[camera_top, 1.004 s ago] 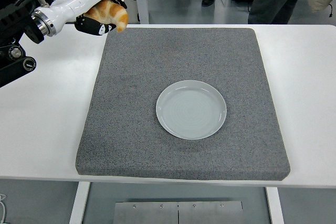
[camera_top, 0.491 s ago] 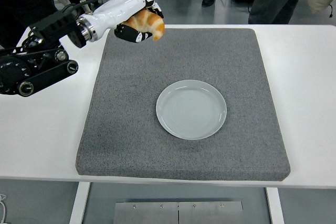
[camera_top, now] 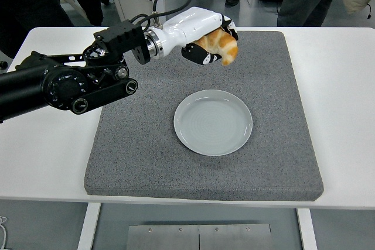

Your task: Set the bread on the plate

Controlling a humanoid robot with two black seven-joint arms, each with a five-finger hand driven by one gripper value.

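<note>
My left hand [camera_top: 206, 38] is clamped on the bread [camera_top: 220, 47], fingers curled round it, and in the last second I have carried it from the table's far left corner across to the middle of the grey mat [camera_top: 140, 150]. It now hangs in the air just beyond the plate [camera_top: 213, 122], which sits bare. I judge the carry nearly done: a little nearer, then down, then let go. My right hand is out of view.
</note>
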